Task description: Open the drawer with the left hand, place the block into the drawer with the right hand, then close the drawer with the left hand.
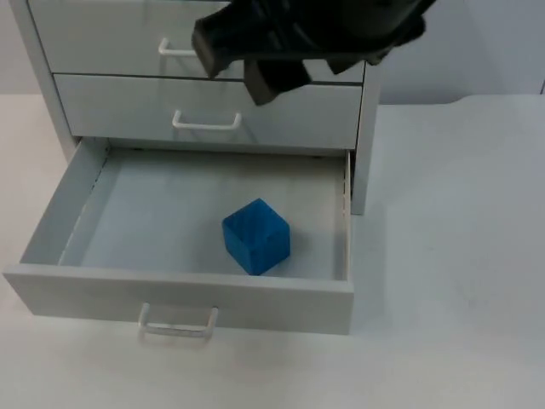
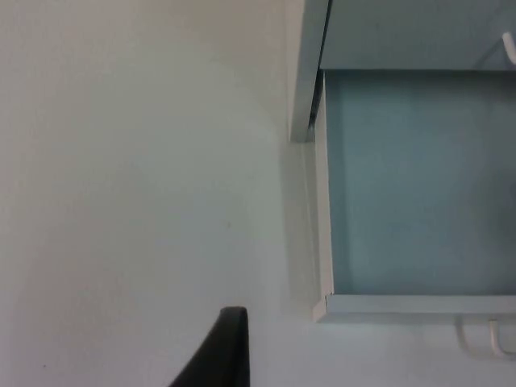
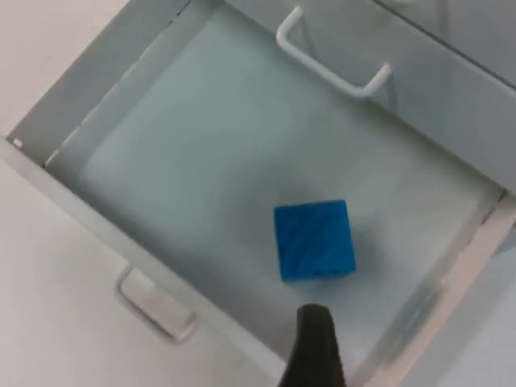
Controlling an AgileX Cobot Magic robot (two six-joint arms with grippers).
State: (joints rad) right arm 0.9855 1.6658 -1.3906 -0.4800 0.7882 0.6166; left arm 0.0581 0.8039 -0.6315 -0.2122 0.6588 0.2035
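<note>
White cabinet on a white table, grey wall behind.

Pale, bare table top (image 1: 460, 256) spreading to the right of the cabinet (image 1: 368, 153) and along in front of it, meeting the grey partition wall (image 1: 477, 43) at the far edge. Seen again as a plain white surface (image 2: 137, 177) just beside the cabinet's corner post (image 2: 305, 72), and once more (image 3: 56, 306) in the right wrist view. Two closed drawer fronts in the cabinet, stacked one above the other: upper front (image 1: 94, 34) with a white bar handle (image 1: 174, 49), partly hidden; middle front (image 1: 281, 111) with its own white bar handle (image 1: 207, 122), centred and level. Same middle handle (image 3: 330, 68) standing proud of its front.
</note>
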